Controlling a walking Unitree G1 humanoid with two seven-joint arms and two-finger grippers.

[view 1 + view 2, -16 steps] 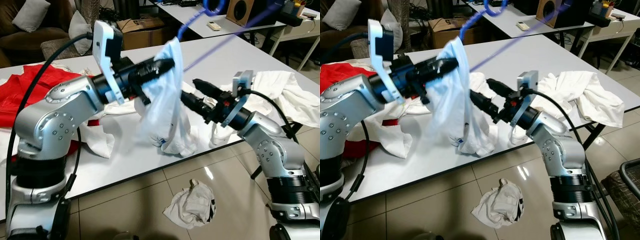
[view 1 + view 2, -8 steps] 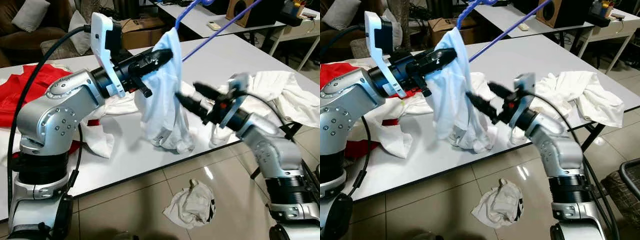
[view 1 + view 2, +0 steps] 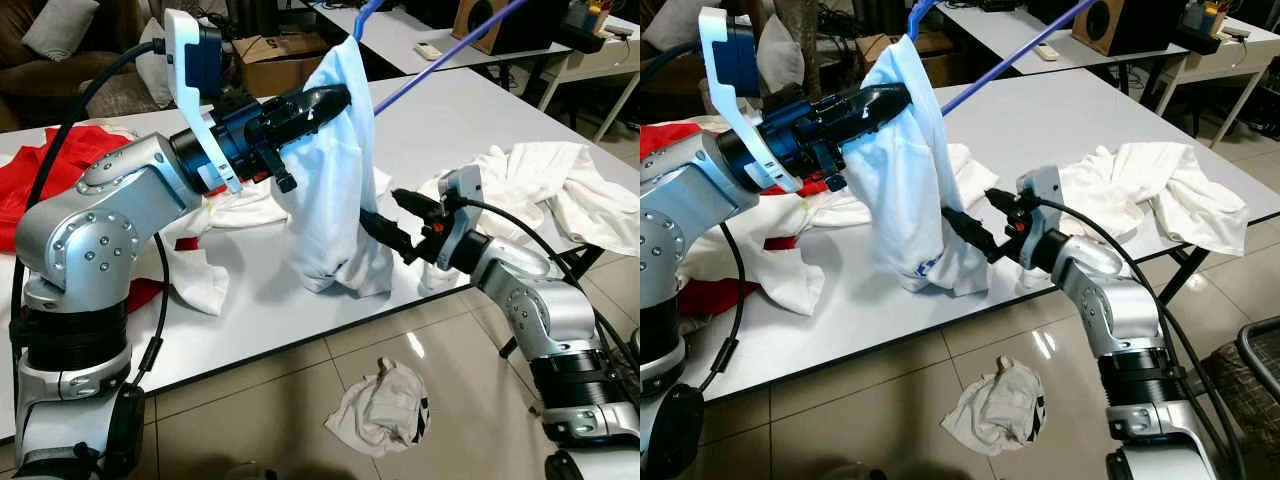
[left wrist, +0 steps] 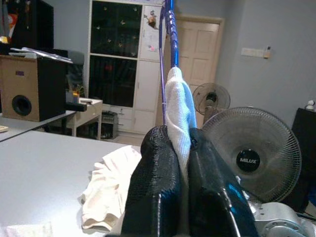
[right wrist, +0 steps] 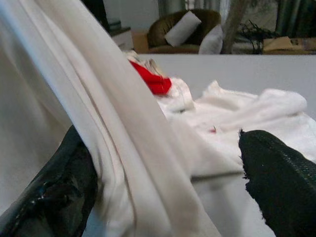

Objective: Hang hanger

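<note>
- Since a second ago the left gripper (image 3: 335, 97) has lifted the white garment (image 3: 335, 180) higher, so the cloth now hangs straighter from the blue hanger (image 3: 440, 60), while the right gripper (image 3: 385, 218) has dropped lower and pushed in toward the garment's lower half.
- Left gripper: its two black fingers (image 4: 160, 168) are pressed together on a fold of the white garment near the collar, just under the hanger's blue neck (image 4: 168, 29).
- Right gripper: its fingers are spread apart; in the right wrist view one finger (image 5: 49, 192) lies against the hanging cloth and the other finger (image 5: 281, 173) stands well off it. It seems to touch the garment without clamping it, though the fold hides the contact.
- Hanger: it sits inside the garment's top, one blue arm sticking out up and to the robot's right, its hook cut off by the frame edge.
- Garment: its hem hangs free above the white table (image 3: 260, 310), near the front edge.
- Elsewhere on the table: a red cloth (image 3: 60, 170) on the robot's left, white clothes (image 3: 540, 180) heaped on the right, and more white cloth (image 3: 205, 275) behind the left arm.
- On the tiled floor (image 3: 250, 410) below the table edge lies a crumpled white rag (image 3: 385, 405).
- Far behind stand a speaker (image 3: 480, 20), a cardboard box (image 3: 290, 60) and a brown sofa with a cushion (image 3: 65, 28).
</note>
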